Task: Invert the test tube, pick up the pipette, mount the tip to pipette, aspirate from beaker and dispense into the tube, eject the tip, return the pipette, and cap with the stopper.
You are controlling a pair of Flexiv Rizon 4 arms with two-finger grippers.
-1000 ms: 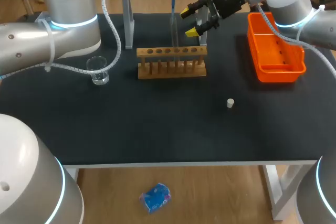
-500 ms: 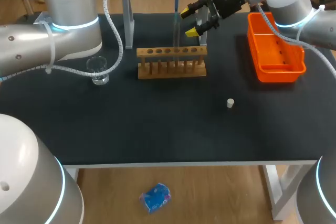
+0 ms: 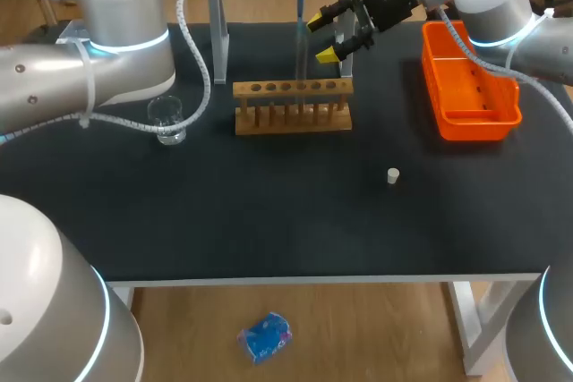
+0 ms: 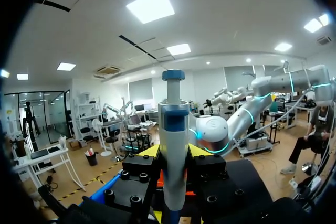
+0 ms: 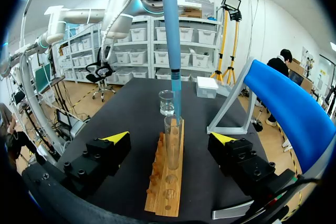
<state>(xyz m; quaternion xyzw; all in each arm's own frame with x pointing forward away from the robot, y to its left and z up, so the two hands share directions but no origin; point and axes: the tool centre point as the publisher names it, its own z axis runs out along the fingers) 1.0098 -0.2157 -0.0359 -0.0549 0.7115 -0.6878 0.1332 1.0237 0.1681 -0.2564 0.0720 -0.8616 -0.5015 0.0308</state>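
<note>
Right wrist view shows the pipette [image 5: 169, 35], clenched by the left gripper [image 4: 173, 153], tip inside the test tube [image 5: 173, 145] racked near the worktop's far edge; right gripper [image 3: 324, 38] spread, empty. Dispensing, seemingly; next, lower the tip deeper.

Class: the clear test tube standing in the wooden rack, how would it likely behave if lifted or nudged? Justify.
The test tube looks like thin clear glass, so probably fragile and slippery. Tall and narrow, it likely tips without the wooden rack. Being round, it would probably roll if laid flat.
</note>
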